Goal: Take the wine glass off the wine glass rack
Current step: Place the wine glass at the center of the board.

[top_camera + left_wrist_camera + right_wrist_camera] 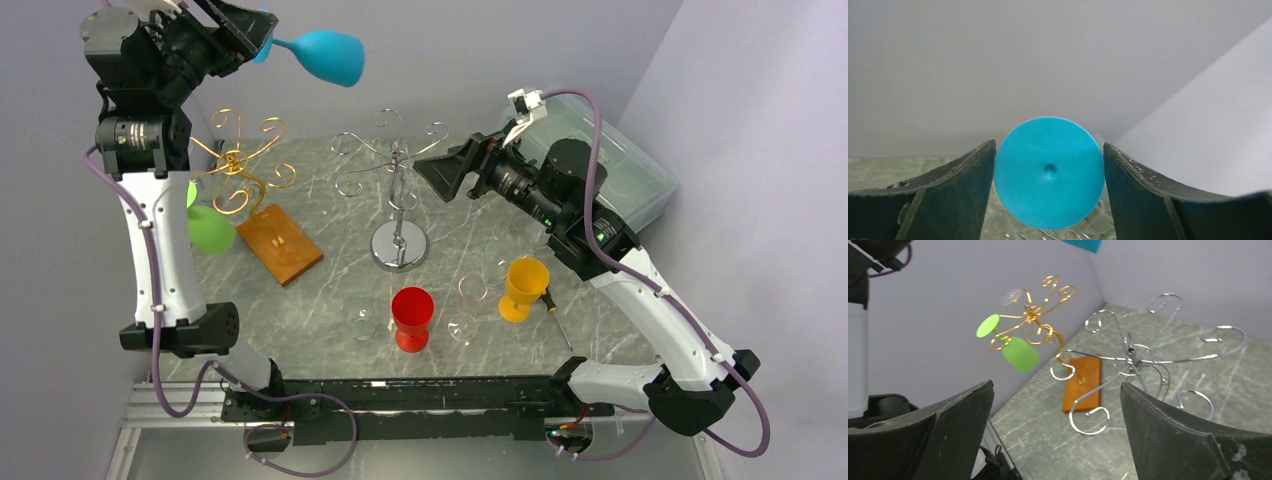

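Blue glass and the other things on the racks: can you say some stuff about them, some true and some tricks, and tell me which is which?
1. The left gripper holds the blue wine glass up in the air by its round foot. True.
2. The green wine glass is standing upright. False: it hangs from the gold rack, bowl downward.
3. The silver rack has no glass hanging on it. True.
4. The right gripper is shut on a glass. False: its jaws stand open with nothing between them.
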